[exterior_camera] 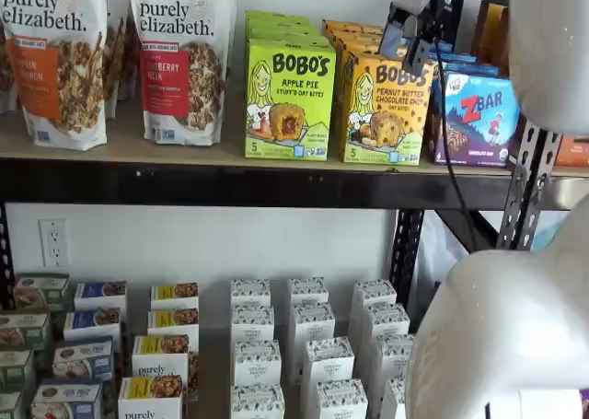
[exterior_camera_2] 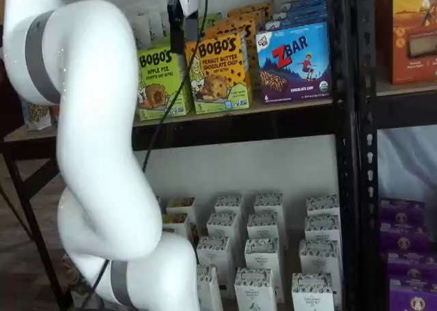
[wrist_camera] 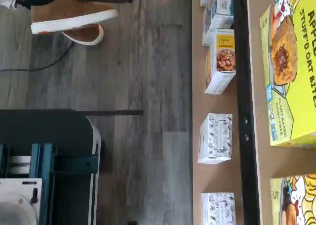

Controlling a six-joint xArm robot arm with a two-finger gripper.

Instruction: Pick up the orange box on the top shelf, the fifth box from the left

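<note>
The orange box [exterior_camera: 385,110] stands upright on the top shelf [exterior_camera: 230,184] between a lime-green box and a blue-purple box, and shows in both shelf views [exterior_camera_2: 218,72]. Its front reads Bobo's Peanut Butter Chocolate Chip. More orange boxes stand in a row behind it. The wrist view shows only a corner of it [wrist_camera: 296,200] beyond the shelf's black beam [wrist_camera: 244,111]. My gripper [exterior_camera: 408,46] hangs from the view's top edge in front of the box's upper part, apart from it, with a cable beside it. It also shows in a shelf view [exterior_camera_2: 179,31]. No gap between its fingers shows plainly, and nothing is held.
A lime-green Apple Pie box [exterior_camera: 289,101] stands left of the orange box and a ZBar box [exterior_camera: 477,115] right of it. Granola bags [exterior_camera: 179,60] stand further left. Small white cartons [exterior_camera: 317,354] fill the lower shelf. The wrist view shows a dark mount [wrist_camera: 47,165], grey floor and a shoe [wrist_camera: 74,17].
</note>
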